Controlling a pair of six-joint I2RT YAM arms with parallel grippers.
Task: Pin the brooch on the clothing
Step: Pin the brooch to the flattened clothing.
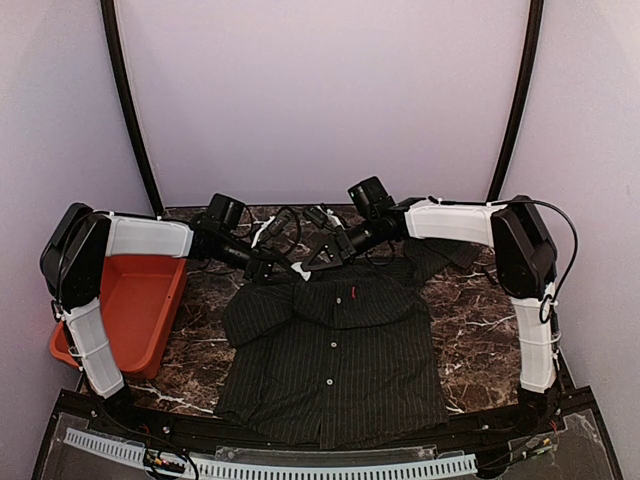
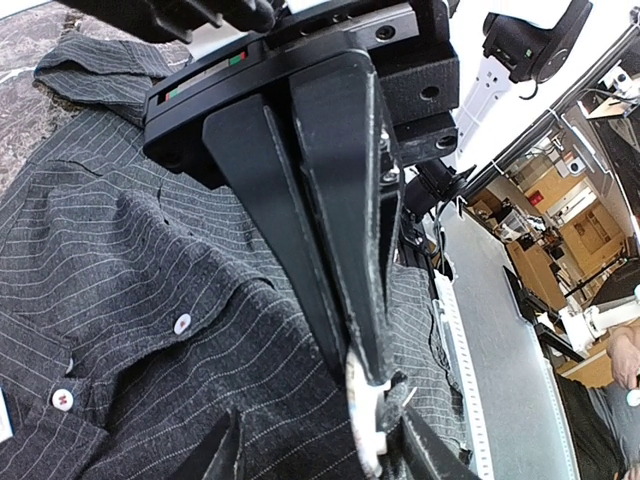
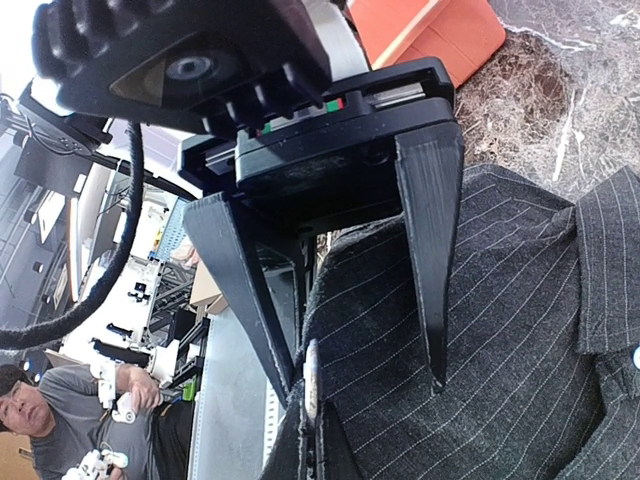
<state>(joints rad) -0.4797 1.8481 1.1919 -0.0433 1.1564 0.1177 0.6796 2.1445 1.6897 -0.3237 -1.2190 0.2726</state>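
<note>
I see the shirt (image 1: 335,350) on the table (image 1: 470,330) with its upper part raised and folded, collar away from the bases. Near the collar, my right gripper (image 2: 372,378) pinches the brooch (image 2: 360,425). My left gripper (image 3: 363,388) stands half apart, its 2 fingers flanking that brooch.

The setting is looking like a robotics lab. A pale tent wall (image 1: 320,90) on black poles (image 1: 128,110) is enclosing the marble-patterned table (image 1: 470,300) around the arms. Past the right gripper (image 2: 372,378), wooden workbenches (image 2: 570,240) are showing through the open side. Beyond the left gripper (image 3: 363,385), a man (image 3: 50,430) in grey is holding white hardware beside cluttered metal racks (image 3: 150,250).
</note>
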